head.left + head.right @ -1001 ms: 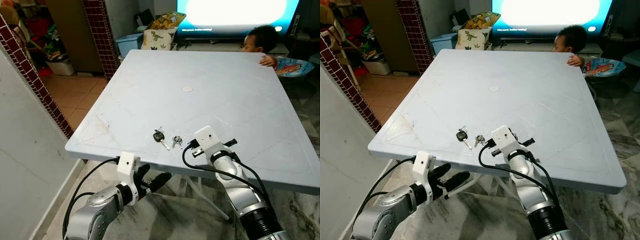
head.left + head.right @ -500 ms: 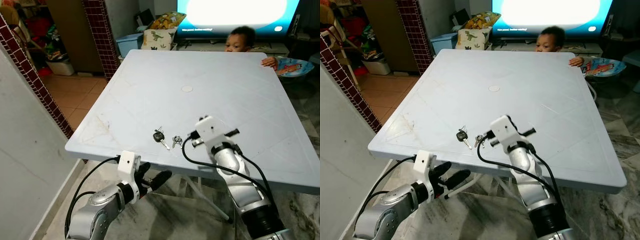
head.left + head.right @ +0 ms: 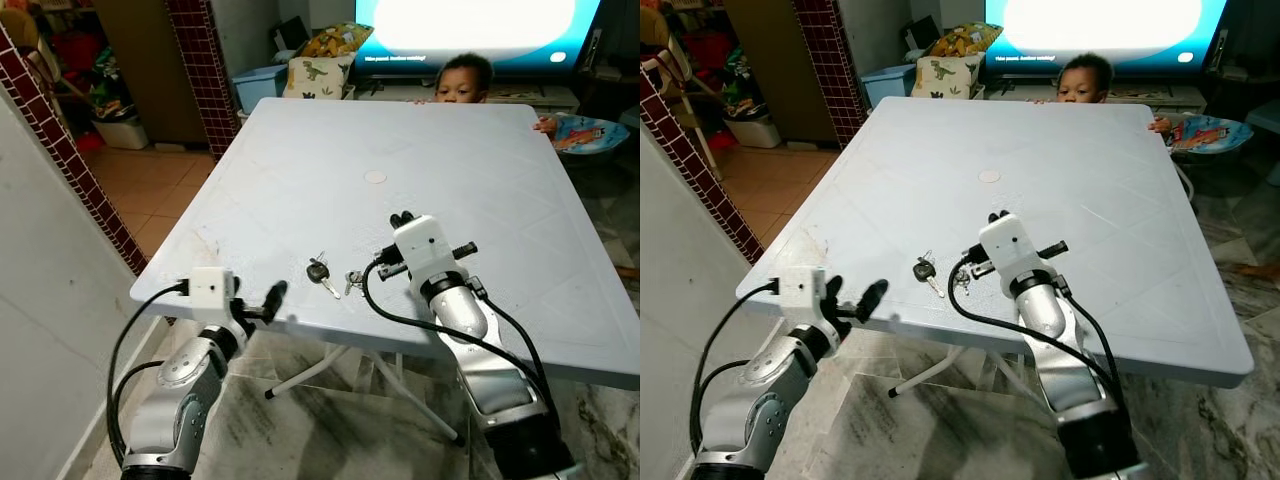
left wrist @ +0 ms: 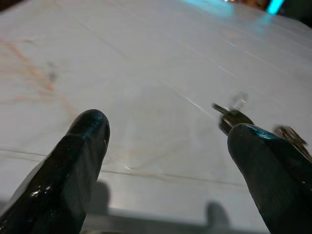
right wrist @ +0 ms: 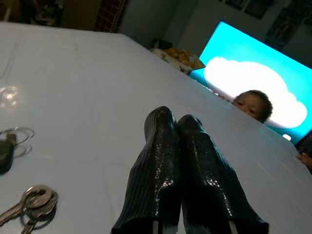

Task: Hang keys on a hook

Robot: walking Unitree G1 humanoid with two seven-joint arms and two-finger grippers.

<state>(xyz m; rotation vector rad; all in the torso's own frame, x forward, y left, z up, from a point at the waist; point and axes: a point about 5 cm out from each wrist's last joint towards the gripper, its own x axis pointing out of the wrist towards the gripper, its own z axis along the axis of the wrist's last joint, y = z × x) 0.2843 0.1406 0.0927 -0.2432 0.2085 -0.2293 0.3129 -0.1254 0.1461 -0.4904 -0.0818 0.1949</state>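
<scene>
A white plastic table [image 3: 470,170] is standing in front of the robot, and the keys [image 3: 333,277] are lying near its front edge: a black-headed key with a ring, and just beside it at three o'clock a small silver bunch. No hook can be made out.

The step in hand appears to be picking the keys up. To do it well, the grasping fingers should probably be coming down astride the ring or the black key head, pinching there rather than on the flat blades, which sit flush on the tabletop and would likely slide away.

The left gripper [image 3: 258,303] is hovering at the table's front edge, at about eight o'clock from the keys, its two black fingers [image 4: 78,161] spread well apart and pointing forward across the surface. The right gripper [image 5: 178,127] is reaching over the table at about two o'clock from the keys, its fingers pressed together and empty, forearm angling up from the near edge.

A person [image 3: 466,77] is looking over the far edge.
</scene>
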